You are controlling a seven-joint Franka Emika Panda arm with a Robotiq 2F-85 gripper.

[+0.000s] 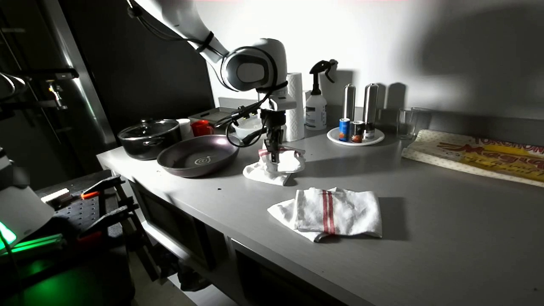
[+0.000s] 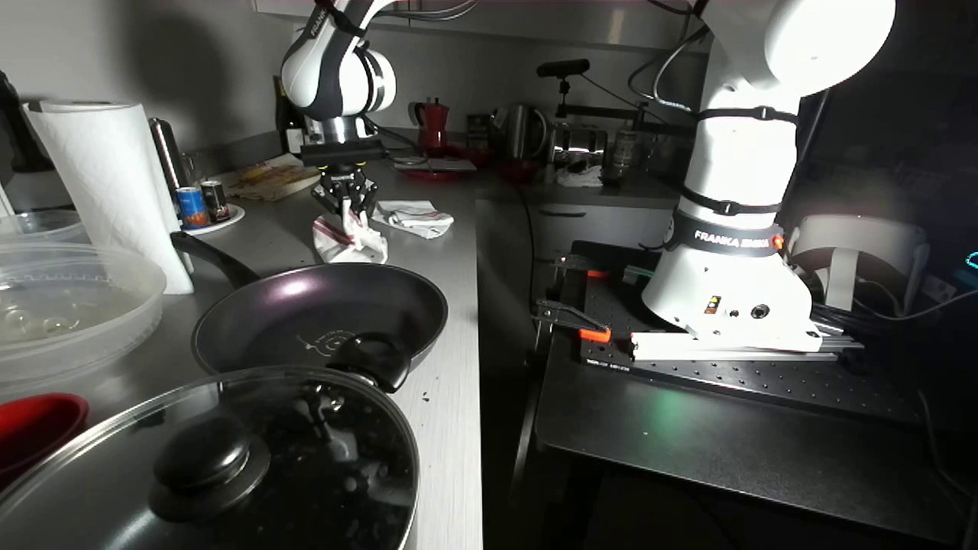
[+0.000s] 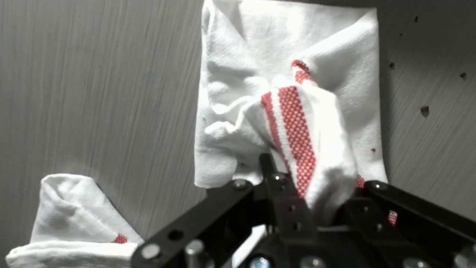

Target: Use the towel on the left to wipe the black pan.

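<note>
A white towel with red stripes lies on the grey counter beside the black pan. In both exterior views my gripper points down over this towel. In an exterior view its fingers pinch a raised fold of the towel. In the wrist view the bunched fold of the towel rises between the fingers, while its wide part still lies on the counter. The right fingertip is hidden by the cloth. The pan stands upright, with a pale print on its inside bottom.
A second folded striped towel lies near the counter's front edge. A lidded pot stands beyond the pan. A paper towel roll, a spray bottle, a plastic bowl and a plate with cans stand behind.
</note>
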